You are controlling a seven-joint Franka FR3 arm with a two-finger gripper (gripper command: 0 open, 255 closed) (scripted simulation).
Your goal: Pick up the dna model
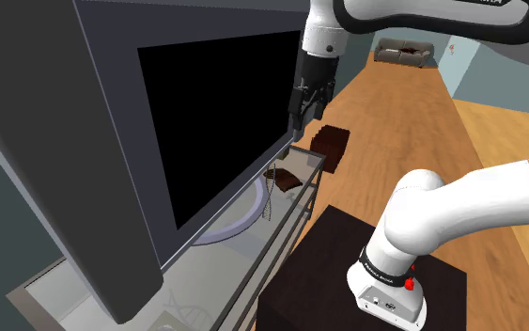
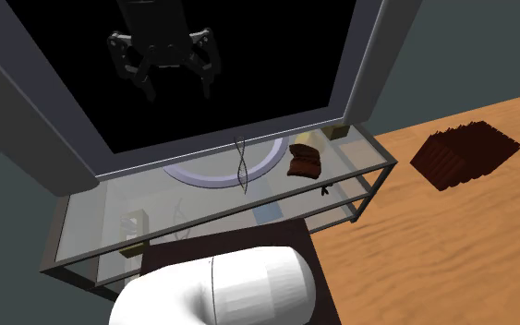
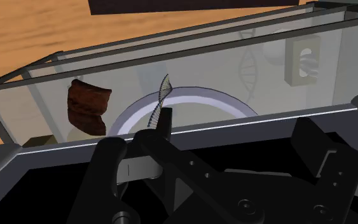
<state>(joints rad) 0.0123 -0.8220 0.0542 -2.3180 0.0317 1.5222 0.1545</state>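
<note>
Nearest in the shoulder view, at 5 o'clock, the white arm (image 1: 459, 212) with its smooth, rounded shells rises from a dark, matt box stand (image 1: 320, 268). Just past the stand is a shelf unit (image 1: 295, 221) of clear glass panes in a thin grey metal frame.

On its top pane stands the dna model (image 1: 269, 194), a very thin, wiry double helix. Its long axis is upright and it points straight up. Its foot is at the edge of a flat, pale lilac round disc (image 1: 237, 224); I cannot tell whether the two touch. Near the model, at 1 o'clock from it, lies a dark brown, ridged, folded lump (image 1: 282, 178). In the second exterior view a small tan block (image 2: 333, 132) sits near the pane's corner, at 2 o'clock from the model.

Behind these a large flat screen (image 1: 215, 122), plain black in a smooth grey frame, stands on the unit. The gripper (image 1: 304, 120), all black and angular, hangs in front of the screen, well above the model at its 1 o'clock. Its two fingers are spread apart with nothing between them.

Farther off, also at 1 o'clock, a dark reddish-brown ribbed block (image 1: 333, 146) sits on the wood-grain floor (image 1: 412, 122). Farthest, at 1 o'clock in the shoulder view, is a small sofa (image 1: 403, 52).
</note>
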